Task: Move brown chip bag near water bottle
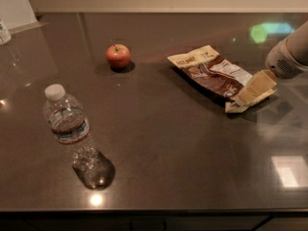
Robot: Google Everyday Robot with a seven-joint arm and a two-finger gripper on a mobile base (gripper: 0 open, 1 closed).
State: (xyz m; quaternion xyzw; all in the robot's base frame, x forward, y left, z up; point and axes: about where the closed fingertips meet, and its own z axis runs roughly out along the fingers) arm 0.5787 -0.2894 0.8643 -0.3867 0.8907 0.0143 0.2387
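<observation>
The brown chip bag [211, 71] lies flat on the dark countertop at the right, with its cream top band toward the apple. My gripper [251, 93] comes in from the right edge and sits low at the bag's lower right end, touching or just over it. The water bottle [70, 129] stands upright at the front left, far from the bag, with its white cap on.
A red apple [118, 56] sits at the back, left of the bag. A white object [4, 32] stands at the far left edge. The countertop's front edge [154, 210] runs along the bottom. A wall backs the counter.
</observation>
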